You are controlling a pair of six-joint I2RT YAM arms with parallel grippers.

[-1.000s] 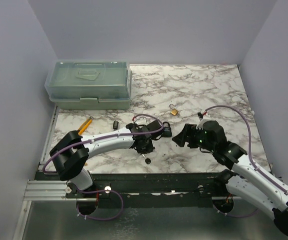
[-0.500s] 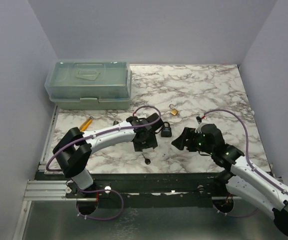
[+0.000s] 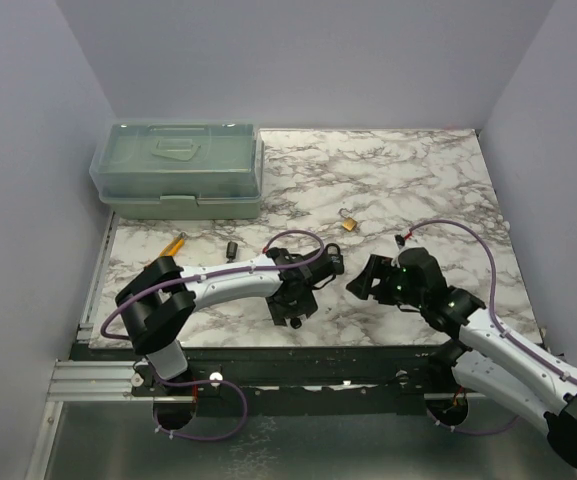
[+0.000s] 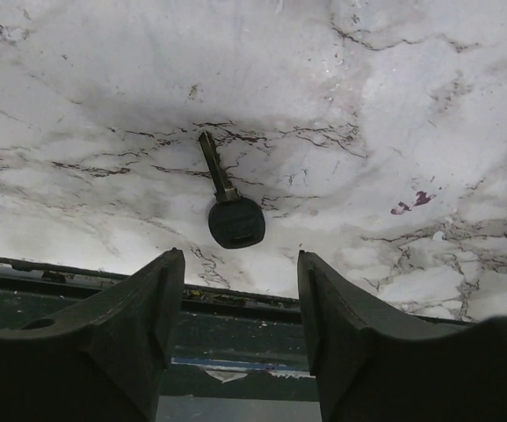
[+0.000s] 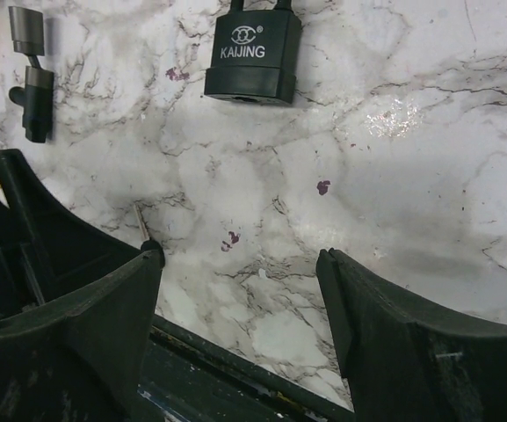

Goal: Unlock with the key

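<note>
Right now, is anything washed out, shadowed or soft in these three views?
Left wrist: the key is sharp, lying in a soft dark shadow on the marble; the fingers are dim. Right wrist: a small glare patch on the marble right of the black padlock, whose lettering reads clearly. Top external: even light, no glare.

key [image 4: 227, 202]: bare marble [image 4: 394, 105] all round | left gripper [image 4: 239, 257]: open path to it | black padlock [image 5: 253, 53]: lies ahead of right gripper [image 5: 240, 257]
</note>
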